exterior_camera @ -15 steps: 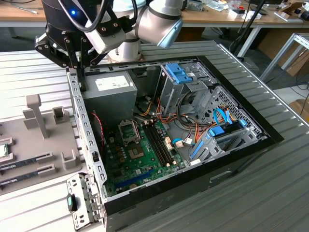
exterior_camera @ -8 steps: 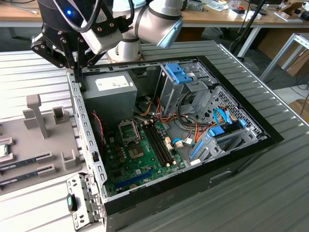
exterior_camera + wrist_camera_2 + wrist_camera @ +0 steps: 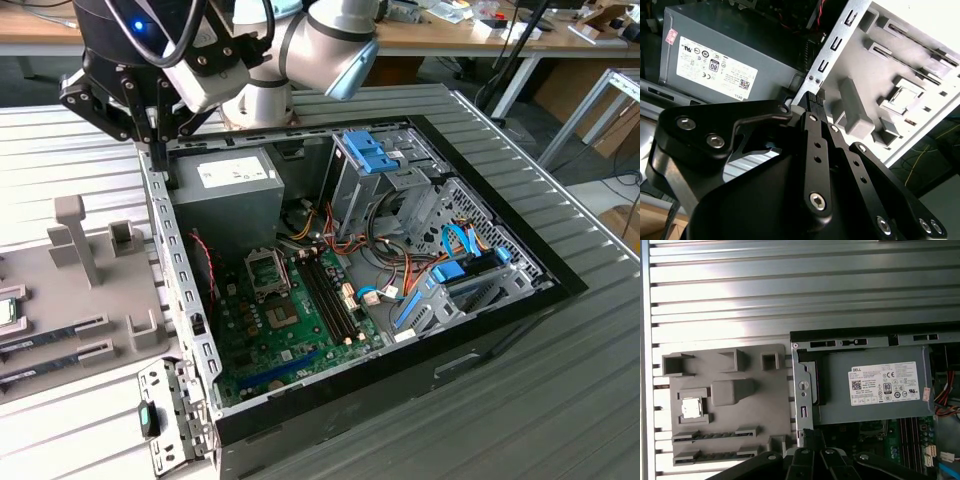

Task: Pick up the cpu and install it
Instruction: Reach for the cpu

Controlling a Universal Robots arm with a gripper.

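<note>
Where the exterior view looks down on the ribbed metal table (image 3: 560,400), you see the open black computer case (image 3: 480,340) holding a green motherboard (image 3: 290,330). The black gripper (image 3: 158,165) hangs over its rim, fingers together and empty. In the second wrist view, the silvery square cpu (image 3: 900,98) lies in a pocket of the grey moulded tray (image 3: 855,65), clear of the gripper. In the first wrist view, long memory sticks (image 3: 715,436) fill neighbouring slots.

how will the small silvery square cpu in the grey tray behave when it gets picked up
The small flat square cpu with the silvery metal lid looks rigid, so it likely won't flex. It lies flat in a recess of the grey moulded tray, so it shouldn't roll or tip. Its smooth lid may be slippery.
</note>
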